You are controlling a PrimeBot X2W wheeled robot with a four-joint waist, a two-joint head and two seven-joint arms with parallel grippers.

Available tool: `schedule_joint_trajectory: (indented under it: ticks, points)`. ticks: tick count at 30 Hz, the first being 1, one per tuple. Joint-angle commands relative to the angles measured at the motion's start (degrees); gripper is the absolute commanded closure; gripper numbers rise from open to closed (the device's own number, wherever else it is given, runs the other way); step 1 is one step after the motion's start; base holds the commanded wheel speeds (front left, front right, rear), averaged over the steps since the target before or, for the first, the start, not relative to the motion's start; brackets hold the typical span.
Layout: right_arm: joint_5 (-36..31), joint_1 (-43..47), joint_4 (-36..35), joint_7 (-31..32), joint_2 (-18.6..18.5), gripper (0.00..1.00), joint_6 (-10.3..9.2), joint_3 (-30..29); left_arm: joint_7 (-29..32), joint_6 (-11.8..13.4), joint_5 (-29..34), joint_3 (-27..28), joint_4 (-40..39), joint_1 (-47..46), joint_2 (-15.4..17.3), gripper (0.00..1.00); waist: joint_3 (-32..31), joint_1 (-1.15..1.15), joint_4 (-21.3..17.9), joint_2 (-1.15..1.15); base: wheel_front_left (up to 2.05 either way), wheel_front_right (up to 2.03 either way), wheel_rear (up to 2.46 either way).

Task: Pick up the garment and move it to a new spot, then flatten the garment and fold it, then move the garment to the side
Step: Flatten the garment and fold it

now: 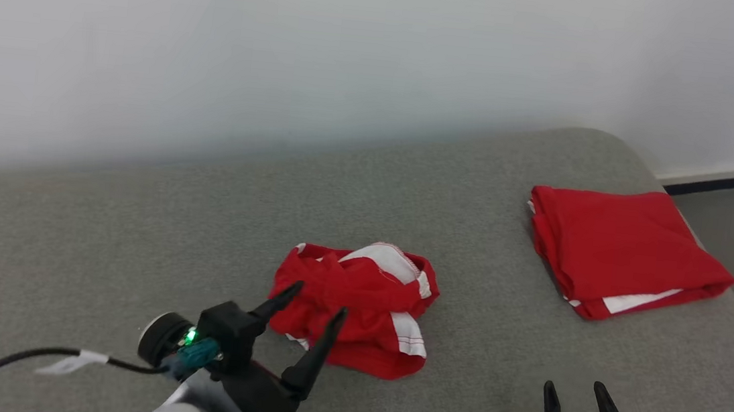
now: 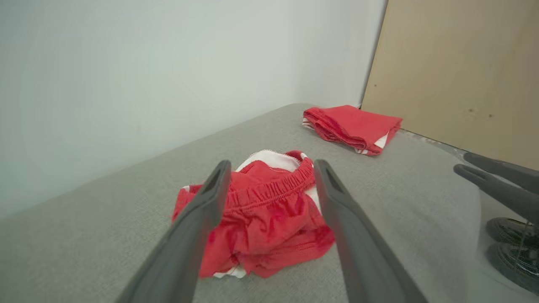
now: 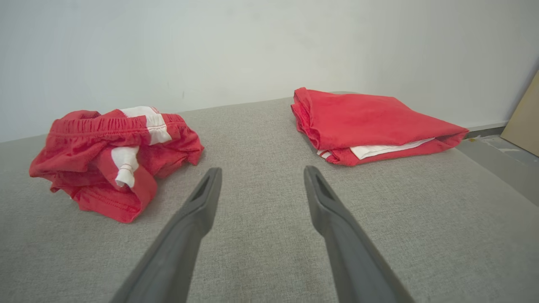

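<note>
The garment (image 1: 361,303) is a crumpled heap of red cloth with white trim, lying mid-table on the grey surface; it is also in the left wrist view (image 2: 261,210) and the right wrist view (image 3: 113,158). My left gripper (image 1: 319,300) stands open just at the heap's near-left edge, fingers spread over the cloth (image 2: 269,181) with nothing between them. My right gripper (image 1: 575,387) is open near the front right, over bare table (image 3: 259,172), well to the right of the heap.
A second red garment (image 1: 622,251), neatly folded, lies at the table's far right (image 2: 351,126) (image 3: 370,124). The grey table (image 1: 134,244) ends at a rounded right edge with floor beyond. A white wall runs behind; a tan board (image 2: 454,71) leans at the right.
</note>
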Motion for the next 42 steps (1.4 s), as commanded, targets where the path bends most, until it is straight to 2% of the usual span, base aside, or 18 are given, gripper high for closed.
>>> schedule_joint_trajectory:
  ticks: [1,9,17,26,27,28,29,30,31,42]
  points:
    - [-0.27,-0.52,-0.25,0.00,-0.02,0.00,-0.14,0.02,0.65,0.09,-1.30,-1.45,0.64,-2.08,0.00,0.00,2.19,0.00,-4.74,-0.01,0.00,0.00,0.00]
    - [0.46,-1.20,0.21,-0.48,-0.01,0.00,-0.14,1.19,4.24,0.10,-6.20,-9.61,7.85,-12.09,-1.63,0.00,4.28,0.00,-9.06,-0.01,0.00,0.00,0.00]
    - [0.88,-1.63,0.85,-0.91,-0.02,0.00,-0.14,1.86,6.65,0.82,-8.03,-10.34,18.67,-17.85,-4.62,0.00,5.53,0.00,-10.07,-0.01,0.00,0.00,0.00]
    - [1.03,-2.49,1.47,-1.15,-0.02,0.00,-0.14,2.77,9.23,0.27,-8.69,-12.81,25.29,-21.37,-6.73,0.00,5.94,0.00,-9.67,-0.01,0.00,0.00,0.00]
    - [1.06,-2.69,1.53,-1.18,-0.03,0.00,-0.14,2.93,9.72,0.22,-8.76,-13.28,26.03,-21.72,-6.95,0.05,5.94,0.00,-9.74,-0.01,0.00,0.00,0.00]
    - [1.07,-2.82,1.58,-1.14,-0.04,0.00,-0.14,3.03,10.33,0.17,-8.86,-13.77,26.63,-22.02,-7.04,0.45,5.93,0.00,-9.83,-0.01,0.00,0.00,0.00]
    - [1.16,-2.90,1.69,-1.16,-0.03,0.00,-0.14,3.16,10.87,0.13,-8.84,-14.21,27.28,-22.23,-7.11,0.64,5.93,0.00,-9.92,-0.01,0.00,0.00,0.00]
    - [1.25,-2.93,1.78,-1.20,-0.02,0.00,-0.14,3.32,11.38,0.10,-8.92,-14.54,27.98,-22.34,-7.19,0.86,5.94,0.00,-10.01,-0.01,0.00,0.00,0.00]
    - [1.37,-2.88,1.93,-1.27,-0.02,0.00,-0.14,3.43,11.75,0.07,-8.93,-14.96,28.56,-22.46,-7.19,1.00,5.98,0.00,-10.12,-0.01,0.00,0.00,0.00]
    - [1.56,-3.19,3.03,-1.81,-0.02,0.00,-0.14,2.79,12.70,0.08,-9.20,-17.95,31.26,-24.81,-7.88,1.00,5.67,0.00,-10.11,-0.01,0.00,0.00,0.00]
